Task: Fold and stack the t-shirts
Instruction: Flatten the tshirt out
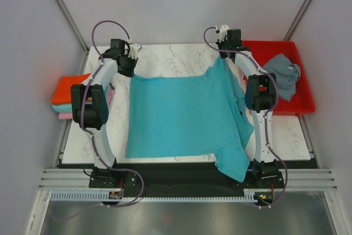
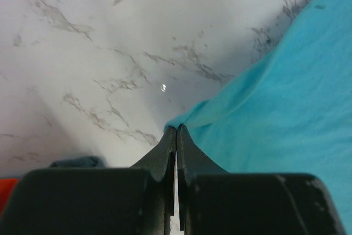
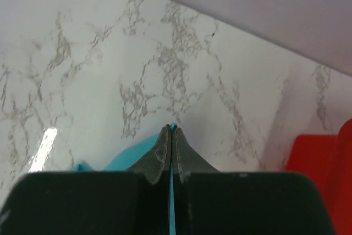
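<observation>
A turquoise t-shirt [image 1: 181, 116] is stretched over the marble table [image 1: 170, 59], its near right part hanging over the front edge. My left gripper [image 1: 132, 67] is shut on its far left corner [image 2: 181, 120]. My right gripper [image 1: 223, 56] is shut on its far right corner, lifted a little; a sliver of turquoise cloth [image 3: 174, 127] shows between the closed fingers. A slate grey t-shirt [image 1: 283, 72] lies crumpled in the red tray [image 1: 305, 100]. Folded orange-red [image 1: 69, 87], teal and pink t-shirts are stacked at the table's left edge.
The red plastic tray stands at the right of the table, beside my right arm. Grey walls close in the back and both sides. A black strip and metal rails run along the near edge by the arm bases.
</observation>
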`<state>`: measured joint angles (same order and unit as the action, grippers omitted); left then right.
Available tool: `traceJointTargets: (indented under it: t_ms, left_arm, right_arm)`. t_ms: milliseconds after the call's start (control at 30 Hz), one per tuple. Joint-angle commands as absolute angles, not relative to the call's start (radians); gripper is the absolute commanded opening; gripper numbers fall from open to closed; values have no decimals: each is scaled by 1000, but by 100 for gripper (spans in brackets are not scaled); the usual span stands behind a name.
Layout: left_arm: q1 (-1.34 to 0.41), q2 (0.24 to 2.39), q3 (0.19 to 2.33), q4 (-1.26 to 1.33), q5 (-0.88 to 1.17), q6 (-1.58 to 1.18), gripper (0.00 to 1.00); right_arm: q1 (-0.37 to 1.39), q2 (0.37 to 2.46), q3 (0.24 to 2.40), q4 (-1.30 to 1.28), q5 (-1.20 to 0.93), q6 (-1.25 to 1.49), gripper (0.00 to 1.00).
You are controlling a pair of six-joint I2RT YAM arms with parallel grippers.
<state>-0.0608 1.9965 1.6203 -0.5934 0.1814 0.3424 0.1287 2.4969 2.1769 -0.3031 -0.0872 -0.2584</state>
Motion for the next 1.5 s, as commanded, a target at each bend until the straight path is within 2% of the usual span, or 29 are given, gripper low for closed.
traceJointTargets:
  t_ms: [0,300,567,800,1233,1467]
  left_arm:
    - [-51,2048,1771,-557,111,383,2]
    - [-35,2167,1926,-537,51,379,2]
    - [-29,2201,1980,-483,-43,393,2]
    - [-25,2223,2023,-483,-34,384,2]
    - [-21,2057,1898,-514,29,347,2]
    - [-12,2000,1836,-509,46,330,2]
  right_arm:
    - [129,2542,2357,-264,-43,-268,0]
    - [147,2603,2397,-152,15,-321,0]
    - [178,2664,2448,-100,46,-345,0]
    - [186,2672,2436,-115,66,-324,0]
    - [181,2338,2151,-167,29,-325,0]
    - [179,2231,2043,-192,12,-307,0]
